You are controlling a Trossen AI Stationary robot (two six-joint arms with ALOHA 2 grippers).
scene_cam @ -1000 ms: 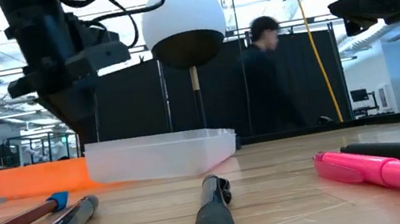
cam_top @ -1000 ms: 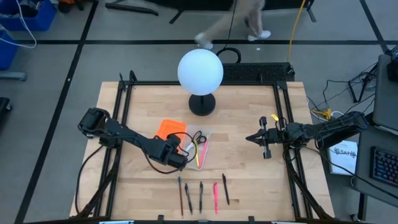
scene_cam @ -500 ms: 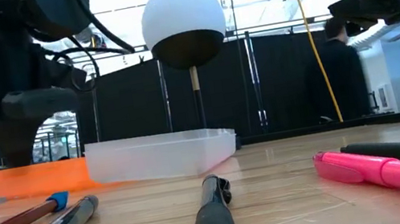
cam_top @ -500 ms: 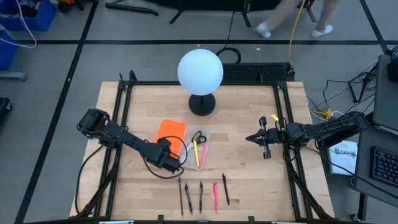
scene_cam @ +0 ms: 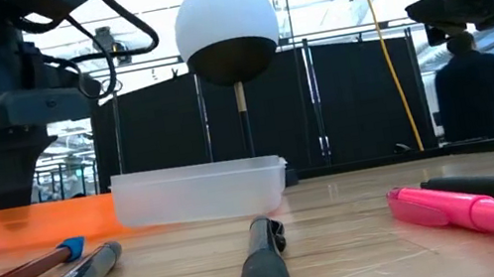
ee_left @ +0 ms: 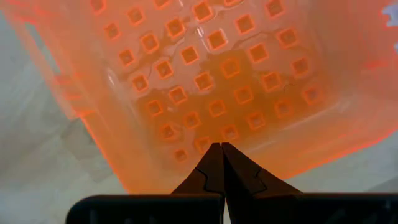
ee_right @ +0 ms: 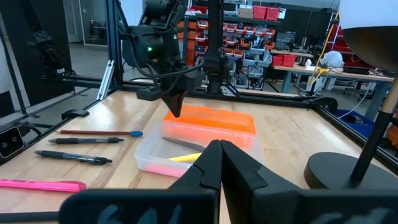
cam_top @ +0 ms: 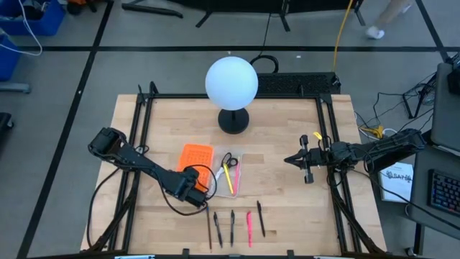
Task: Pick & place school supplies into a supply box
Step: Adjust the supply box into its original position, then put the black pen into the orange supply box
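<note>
The supply box lies at mid-table: its orange grid half (cam_top: 196, 158) beside its clear tray (cam_top: 231, 173), which holds the scissors (cam_top: 228, 157) and a yellow pencil (cam_top: 230, 177). Several pens and pencils (cam_top: 232, 226) lie in a row near the table's near edge; among them is a pink one (scene_cam: 481, 215). My left gripper (cam_top: 190, 184) is shut and points down over the orange half's near end (ee_left: 186, 155). My right gripper (cam_top: 287, 160) is shut and waits in the air toward the table's right side. My left gripper points its shut fingertips (ee_right: 175, 112) down from above at the near wall of the orange half (ee_right: 186, 121). Whether the tips touch the wall or stand just above it, I cannot tell.
A white globe lamp (cam_top: 231, 83) stands on a black base (cam_top: 233, 121) behind the box. Black frame rails (cam_top: 140, 144) run along the table's left and right sides. Bare wood lies between the box and my right gripper. A person (scene_cam: 480, 89) is in the room beyond.
My left gripper has moved from over the clear tray toward the table's near-left, across the orange half to its near end, staying shut. The orange half now shows uncovered and the box has shifted slightly. A person has walked across the room behind.
</note>
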